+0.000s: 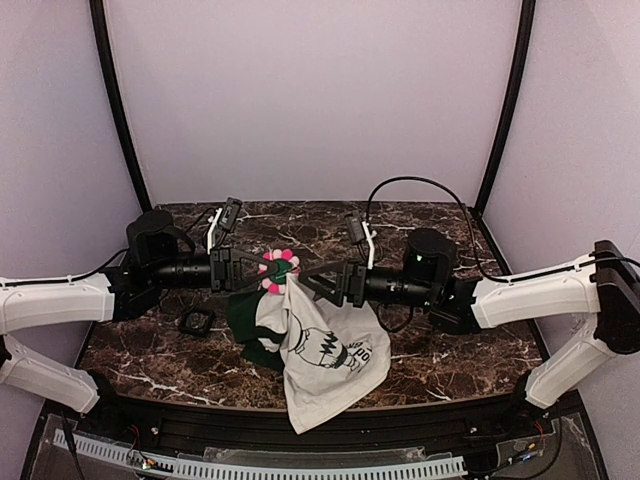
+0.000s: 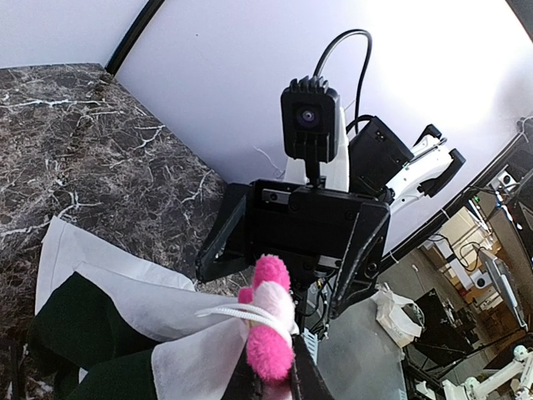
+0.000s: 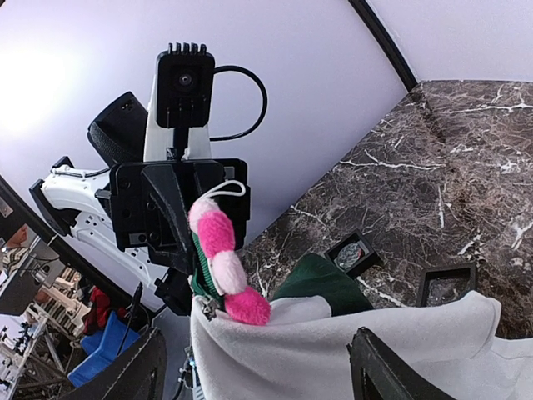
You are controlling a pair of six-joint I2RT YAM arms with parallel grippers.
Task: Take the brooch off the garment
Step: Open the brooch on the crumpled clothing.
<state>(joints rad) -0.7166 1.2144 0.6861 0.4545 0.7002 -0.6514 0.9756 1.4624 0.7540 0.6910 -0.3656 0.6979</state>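
The brooch (image 1: pixel 278 270), a fuzzy pink and white flower, is pinned at the top of the white garment (image 1: pixel 322 362) with its black drawing and dark green sleeve. My left gripper (image 1: pixel 262 272) is shut on the brooch (image 2: pixel 271 333) and holds it above the table, with the garment (image 2: pixel 108 333) hanging from it. My right gripper (image 1: pixel 306 283) faces it from the right. Its jaws stand wide apart, with the cloth (image 3: pixel 333 350) lying between them. In the right wrist view the brooch (image 3: pixel 223 262) shows edge-on, just above the cloth's top fold.
A small black square frame (image 1: pixel 195 321) lies on the marble table (image 1: pixel 450 340) left of the garment. The right wrist view shows two such frames (image 3: pixel 354 252) (image 3: pixel 450 287) beyond the cloth. The garment's lower corner reaches the table's front edge. Purple walls close in the back and sides.
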